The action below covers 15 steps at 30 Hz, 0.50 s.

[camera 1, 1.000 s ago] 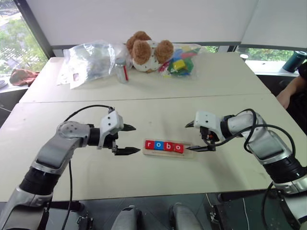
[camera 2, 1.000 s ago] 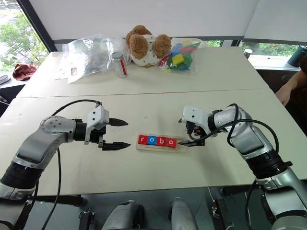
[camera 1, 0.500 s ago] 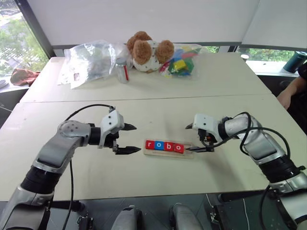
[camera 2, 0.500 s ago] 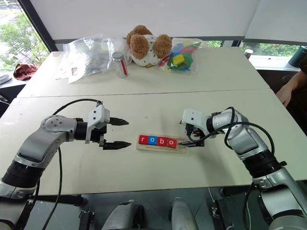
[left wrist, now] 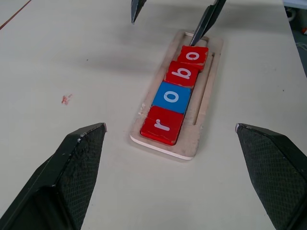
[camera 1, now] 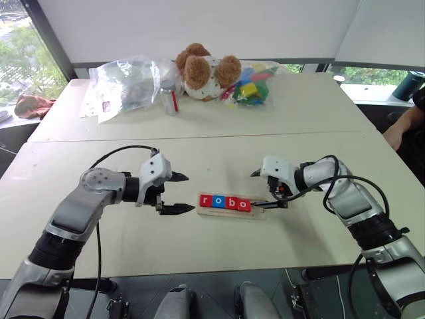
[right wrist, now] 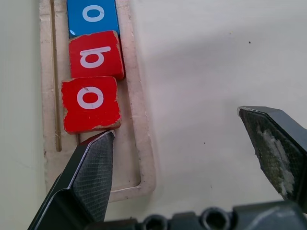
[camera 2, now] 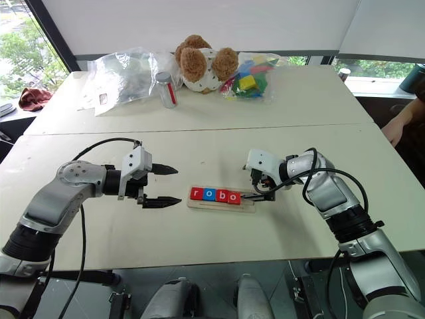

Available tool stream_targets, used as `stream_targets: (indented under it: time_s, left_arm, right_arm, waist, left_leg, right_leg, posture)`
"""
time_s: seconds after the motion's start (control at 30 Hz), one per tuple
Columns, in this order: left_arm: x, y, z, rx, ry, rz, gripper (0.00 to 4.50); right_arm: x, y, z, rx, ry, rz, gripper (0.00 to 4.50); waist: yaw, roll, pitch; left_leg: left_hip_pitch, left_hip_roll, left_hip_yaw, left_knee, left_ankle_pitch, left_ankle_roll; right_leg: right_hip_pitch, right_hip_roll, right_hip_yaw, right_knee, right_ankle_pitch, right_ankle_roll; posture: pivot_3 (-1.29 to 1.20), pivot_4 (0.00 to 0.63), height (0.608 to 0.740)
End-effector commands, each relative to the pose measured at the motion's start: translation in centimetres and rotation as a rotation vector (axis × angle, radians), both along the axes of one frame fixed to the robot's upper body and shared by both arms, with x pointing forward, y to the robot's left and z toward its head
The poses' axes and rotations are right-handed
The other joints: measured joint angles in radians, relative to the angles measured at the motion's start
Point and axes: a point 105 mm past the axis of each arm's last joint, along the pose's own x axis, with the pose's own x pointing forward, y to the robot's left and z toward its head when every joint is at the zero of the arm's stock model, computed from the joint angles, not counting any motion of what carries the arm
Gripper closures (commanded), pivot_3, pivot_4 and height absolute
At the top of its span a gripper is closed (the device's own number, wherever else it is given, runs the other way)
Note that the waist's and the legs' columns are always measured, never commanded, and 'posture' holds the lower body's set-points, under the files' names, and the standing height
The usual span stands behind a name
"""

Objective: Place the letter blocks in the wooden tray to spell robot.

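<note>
Two pale tables (camera 1: 199, 239) pushed edge to edge. On the far one: one clear plastic bag (camera 1: 123, 83), one brown teddy bear (camera 1: 202, 70), one bag of mixed-colour toy blocks (camera 1: 252, 83) just beside the bear, one small jar with a red label (camera 1: 170, 100) between the clear bag and the bear; label too small to read. At the far right edge, a person's hand (camera 1: 393, 137) and a dark cup (camera 1: 406, 85) on the sill.

On the near table, one wooden tray (left wrist: 207, 91), lying between the two grippers. In it, four letter blocks (left wrist: 175, 93) in a row, touching: red "r", blue "o", red "b", red "o", reading "robo". Last slot at the tray's right end bare.

Left gripper (camera 1: 176, 193) spread wide, holding nothing, hovering just left of the tray's left end, apart from it. Right gripper (camera 1: 262, 188) likewise spread wide and empty; one finger (right wrist: 93, 167) down inside the tray's bare end, tip just beside the last red "o", the other finger (right wrist: 276, 148) out over the bare tabletop beyond the rim.
</note>
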Motion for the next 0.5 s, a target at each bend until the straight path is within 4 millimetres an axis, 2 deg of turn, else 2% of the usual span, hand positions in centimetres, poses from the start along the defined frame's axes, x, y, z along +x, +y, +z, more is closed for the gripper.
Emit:
stream_targets:
  time_s: [0.03,0.13,0.27,0.37,0.5]
  left_arm:
    - [-0.2,-0.3,0.8,-0.005,-0.037,-0.014,0.0]
    - [-0.2,-0.2,0.8,-0.003,-0.037,-0.012,0.0]
    - [-0.1,-0.2,0.8,-0.003,-0.036,-0.011,0.0]
    - [0.0,-0.2,0.8,-0.002,-0.036,-0.013,0.0]
    - [0.1,-0.2,0.8,-0.003,-0.038,-0.015,0.0]
  right_arm:
    - [0.7,-0.7,2.3,-0.024,-0.104,-0.004,0.04]
    - [0.5,-0.8,3.3,-0.012,-0.118,-0.004,0.04]
    - [-1.1,0.3,3.9,0.038,-0.087,0.034,0.04]
    - [-2.6,1.6,3.4,0.069,-0.045,0.067,0.04]
    - [-3.0,1.9,2.2,0.073,-0.019,0.057,0.04]
  waist:
    - [0.0,0.0,0.0]
    - [0.002,0.0,0.0]
    - [-0.001,0.0,0.0]
    - [0.0,0.0,0.0]
    - [0.003,0.0,0.0]
  left_leg:
    - [0.0,0.0,0.0,0.0,0.0,0.0]
    - [0.0,0.0,0.0,0.0,0.0,0.0]
    - [0.0,0.0,0.0,0.0,0.0,0.0]
    - [0.0,0.001,0.0,0.0,0.0,0.001]
    - [0.0,0.0,0.0,0.0,-0.001,0.001]
  right_leg:
    - [0.0,0.0,0.0,0.0,0.0,0.0]
    - [0.0,0.0,0.0,0.0,0.0,0.0]
    - [0.0,0.0,0.0,0.0,0.0,0.0]
    - [0.0,0.0,0.0,0.0,0.0,0.0]
    - [0.0,0.0,0.0,0.0,0.0,0.0]
  posture:
    - [0.0,0.15,0.74]
    - [0.0,0.15,0.74]
    - [0.0,0.15,0.74]
    - [0.0,0.15,0.74]
    - [0.0,0.15,0.74]
